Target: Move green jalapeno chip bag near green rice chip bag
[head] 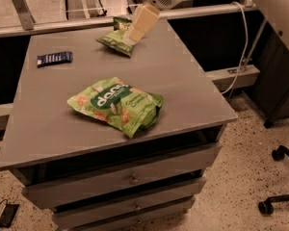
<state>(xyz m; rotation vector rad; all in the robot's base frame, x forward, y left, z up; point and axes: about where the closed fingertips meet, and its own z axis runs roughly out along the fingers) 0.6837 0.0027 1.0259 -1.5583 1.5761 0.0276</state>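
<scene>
At the table's (183, 76) far end, the gripper (140, 24) is sitting at the green jalapeno chip bag (113, 38), grip impossible to tell; that bag is lying well apart from the green rice chip bag (116, 107), leaving the whole carry undone

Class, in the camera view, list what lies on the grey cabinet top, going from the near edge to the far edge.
green rice chip bag → dark blue packet → green jalapeno chip bag. The gripper sits over that last bag's right side, so it gets no separate place.
</scene>
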